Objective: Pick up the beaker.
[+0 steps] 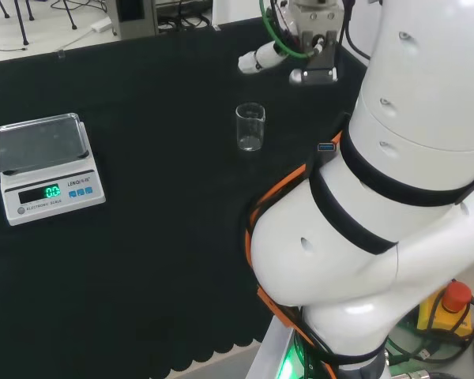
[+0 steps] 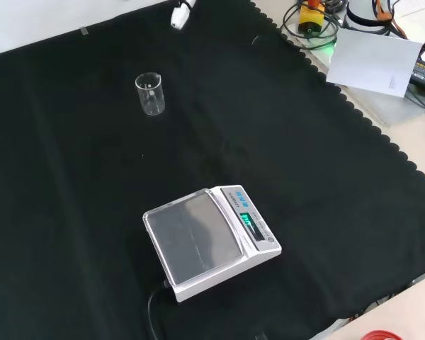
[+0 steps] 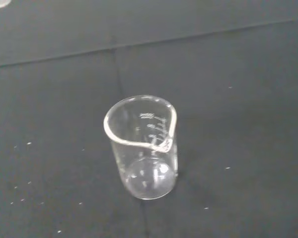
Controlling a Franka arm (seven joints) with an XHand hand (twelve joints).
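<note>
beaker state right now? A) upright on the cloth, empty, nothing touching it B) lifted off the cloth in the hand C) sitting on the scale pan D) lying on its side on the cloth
A: the beaker stands upright on the black cloth, looks empty, and is well apart from the scale; the hand is off to one side, not touching it.

Clear beaker [image 2: 150, 93] upright on black cloth [image 2: 326, 212], well apart from scale [image 2: 209, 241]
</note>
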